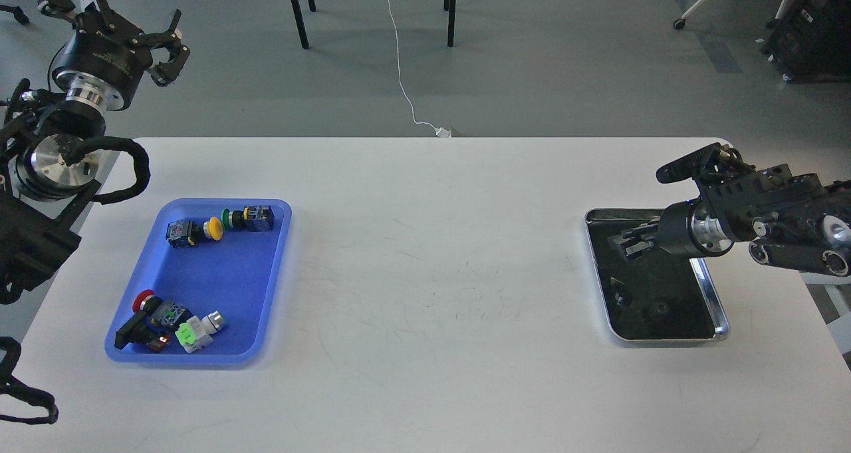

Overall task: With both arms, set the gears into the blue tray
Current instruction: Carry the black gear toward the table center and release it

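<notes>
White tabletop [432, 253]: my blue tray [266, 287] lies at left, long axis running away from me, tilted slightly right. Left gripper [169, 44] hangs spread, empty. Right gripper [628, 243] reaches over the silver tray [721, 326]; I cannot tell its state. One gear [660, 310] lies there.

Blue tray [272, 267] left, 5 switches [193, 231] inside. Right gripper [625, 245] low over silver tray [717, 306]; left gripper [169, 47] raised, fingers spread.
</notes>
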Controlling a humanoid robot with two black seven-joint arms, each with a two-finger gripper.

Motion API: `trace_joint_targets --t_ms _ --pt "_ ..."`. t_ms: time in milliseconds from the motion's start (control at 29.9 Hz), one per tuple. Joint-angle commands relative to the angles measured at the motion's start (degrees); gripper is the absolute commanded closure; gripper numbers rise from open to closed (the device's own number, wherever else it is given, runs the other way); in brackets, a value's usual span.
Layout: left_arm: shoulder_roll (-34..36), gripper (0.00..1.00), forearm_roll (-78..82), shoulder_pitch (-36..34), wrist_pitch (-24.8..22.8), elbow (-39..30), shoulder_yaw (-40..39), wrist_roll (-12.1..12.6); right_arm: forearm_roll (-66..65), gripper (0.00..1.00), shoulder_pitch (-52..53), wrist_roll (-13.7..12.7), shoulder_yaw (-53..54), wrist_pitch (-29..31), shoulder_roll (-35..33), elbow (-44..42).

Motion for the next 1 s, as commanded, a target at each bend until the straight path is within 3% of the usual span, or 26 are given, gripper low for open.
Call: trace_joint_targets --t_ms 0,301,502,836,970 --pt "0.00 0.02 0.01 -0.07 0.06 0.00 0.00 0.00 3.45 0.82 1.04 0.40 2.10 -0.24 3.01 2.46" --pt "0.09 0.02 0.01 -0.07 0.23 0.00 0.18 0.09 13.91 0.82 -0.71 3.47 3.60 -5.86 17.41 2.46" --pt "0.44 0.02 0.19 0.02 0.23 0.00 0.26 0.18 15.94 0.82 -4.92 3.74 5.45 -6.75 24.63 -3.51" --pt "0.53 0.02 0.19 0.02 0.23 0.00 0.26 0.18 15.68 0.80 -10.11 3.74 4.92 -6.57 27.10 -9.58" --pt "0.53 0.02 0.19 0.02 0.23 0.00 0.26 0.18 15.86 0.71 -10.82 3.74 5.36 -6.66 27.10 -10.11"
